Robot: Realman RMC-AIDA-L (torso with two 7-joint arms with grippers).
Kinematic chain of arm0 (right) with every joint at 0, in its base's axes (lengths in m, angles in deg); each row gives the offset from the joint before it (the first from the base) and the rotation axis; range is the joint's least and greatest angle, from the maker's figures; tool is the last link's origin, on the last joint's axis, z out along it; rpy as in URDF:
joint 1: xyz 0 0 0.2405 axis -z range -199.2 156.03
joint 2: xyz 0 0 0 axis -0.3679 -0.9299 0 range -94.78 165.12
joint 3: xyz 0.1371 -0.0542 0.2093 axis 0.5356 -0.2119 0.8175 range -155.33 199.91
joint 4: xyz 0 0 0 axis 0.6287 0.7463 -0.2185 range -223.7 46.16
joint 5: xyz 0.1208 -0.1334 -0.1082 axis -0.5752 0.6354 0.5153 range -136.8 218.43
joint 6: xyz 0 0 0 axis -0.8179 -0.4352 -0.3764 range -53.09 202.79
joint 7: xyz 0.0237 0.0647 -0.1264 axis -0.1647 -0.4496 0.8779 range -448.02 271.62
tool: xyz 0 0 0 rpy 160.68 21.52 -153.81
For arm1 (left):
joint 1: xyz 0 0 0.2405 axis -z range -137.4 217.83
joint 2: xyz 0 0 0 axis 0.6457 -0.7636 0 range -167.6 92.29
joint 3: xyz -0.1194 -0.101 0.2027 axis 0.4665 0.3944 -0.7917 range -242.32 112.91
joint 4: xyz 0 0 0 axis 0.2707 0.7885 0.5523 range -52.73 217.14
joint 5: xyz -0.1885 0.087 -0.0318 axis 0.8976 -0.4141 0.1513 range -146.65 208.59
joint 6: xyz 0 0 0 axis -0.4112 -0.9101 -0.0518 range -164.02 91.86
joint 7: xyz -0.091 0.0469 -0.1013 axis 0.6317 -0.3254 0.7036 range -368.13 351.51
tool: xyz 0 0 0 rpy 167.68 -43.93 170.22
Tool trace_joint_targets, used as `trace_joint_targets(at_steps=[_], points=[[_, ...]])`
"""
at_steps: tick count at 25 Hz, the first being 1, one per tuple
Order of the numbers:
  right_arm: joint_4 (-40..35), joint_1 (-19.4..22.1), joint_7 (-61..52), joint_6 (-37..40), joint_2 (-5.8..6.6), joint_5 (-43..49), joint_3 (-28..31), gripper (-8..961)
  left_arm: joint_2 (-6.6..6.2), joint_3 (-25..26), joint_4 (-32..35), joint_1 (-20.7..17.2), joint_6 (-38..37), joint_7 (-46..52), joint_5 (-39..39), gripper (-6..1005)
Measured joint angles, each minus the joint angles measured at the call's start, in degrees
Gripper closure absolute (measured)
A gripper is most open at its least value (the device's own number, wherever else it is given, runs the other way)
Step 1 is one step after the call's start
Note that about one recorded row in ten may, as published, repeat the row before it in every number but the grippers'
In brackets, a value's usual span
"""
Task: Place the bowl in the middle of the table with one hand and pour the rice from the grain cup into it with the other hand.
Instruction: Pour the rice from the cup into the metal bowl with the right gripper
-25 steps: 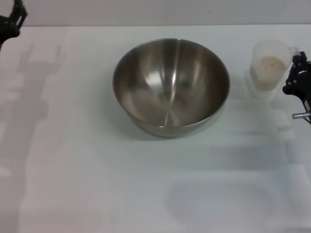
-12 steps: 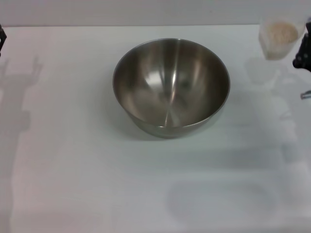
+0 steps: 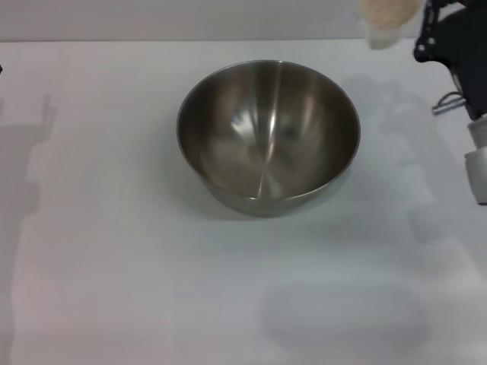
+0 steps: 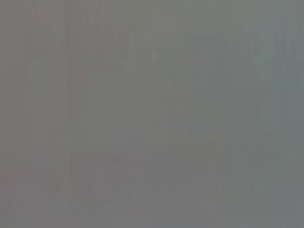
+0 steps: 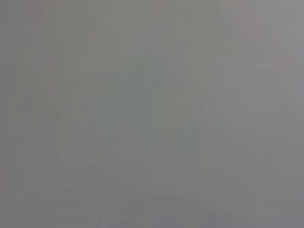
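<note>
The large steel bowl [image 3: 268, 137] stands upright and empty in the middle of the white table [image 3: 114, 266]. My right gripper [image 3: 423, 30] is at the far right, high above the table, and is shut on the grain cup [image 3: 386, 23]. The cup is cut off by the top edge of the head view. It holds pale rice [image 3: 389, 11] and hangs beyond the bowl's far right rim, apart from it. My left gripper is out of view past the left edge. Both wrist views show only flat grey.
The right arm's black and white links [image 3: 475, 152] hang over the table's right side. Shadows of the arms lie on the table at left and right. The table's far edge meets a pale wall.
My right gripper has lifted the grain cup off the table at the right and carried it up and left toward the bowl. My left gripper has withdrawn out of view at the left.
</note>
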Motion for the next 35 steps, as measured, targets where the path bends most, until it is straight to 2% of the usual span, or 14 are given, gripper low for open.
trace_joint_targets(at_steps=[7, 13, 24, 35], points=[[-2.53, -3.17, 1.85, 0.12, 0.02, 2.51, -0.30, 948, 0.00, 0.03, -0.01, -0.02, -0.13, 0.04, 0.00, 193], [-2.68, -4.19, 13.83, 0.11, 0.03, 5.81, -0.36, 949, 0.00, 0.03, -0.28, -0.02, -0.13, 0.05, 0.03, 193], [-2.68, -6.52, 20.21, -0.33, 0.02, 8.01, -0.34, 949, -0.07, 0.10, -0.76, 0.75, -0.12, 0.06, 0.18, 193], [-1.89, -6.74, 37.29, 0.08, -0.07, 14.12, -0.43, 948, 0.00, 0.45, -0.80, 0.94, -0.39, 0.06, 0.18, 193]])
